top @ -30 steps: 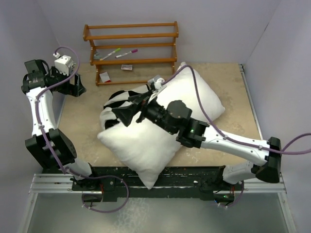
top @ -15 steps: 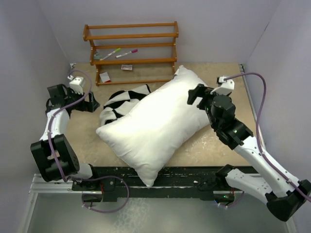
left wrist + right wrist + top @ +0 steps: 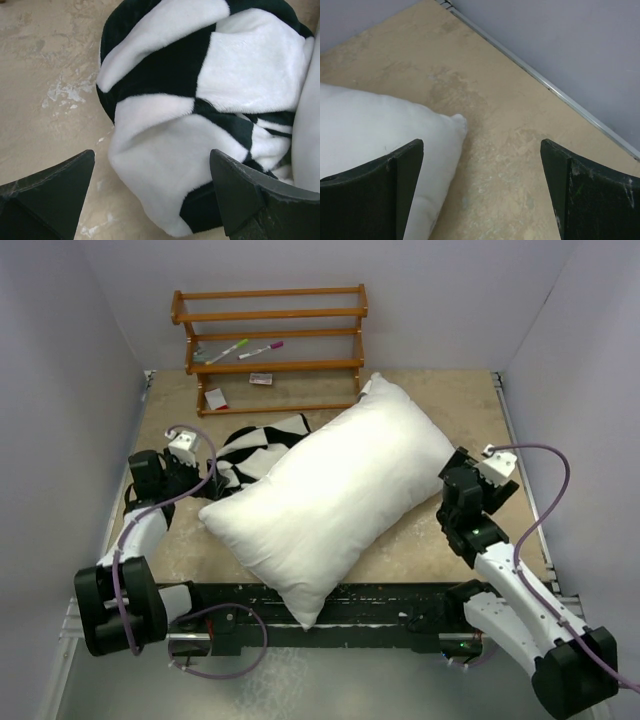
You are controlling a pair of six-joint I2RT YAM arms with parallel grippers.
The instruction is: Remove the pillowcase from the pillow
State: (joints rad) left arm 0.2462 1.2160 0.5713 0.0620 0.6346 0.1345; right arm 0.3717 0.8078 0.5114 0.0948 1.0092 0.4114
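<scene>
On the mottled beige table, the pillow lies bare and diagonal: a plump, smooth white rectangle with seamed edges and pointed corners, one corner hanging over the near edge between the two arm bases. The pillowcase is off it, bunched in a soft rounded heap against the pillow's left side. Its fleecy pile shows big black and white checkerboard squares folded over one another.

The left gripper is low beside that heap, its dark wedge-shaped fingers spread wide and holding nothing. In the left wrist view the fabric fills the gap ahead of them; whether they touch it cannot be told.

The right gripper is also spread wide and holds nothing. It sits over scuffed bare tabletop at the pillow's right end, near one pointed corner.

At the far wall stands a slatted wooden rack with two markers on a shelf.
</scene>
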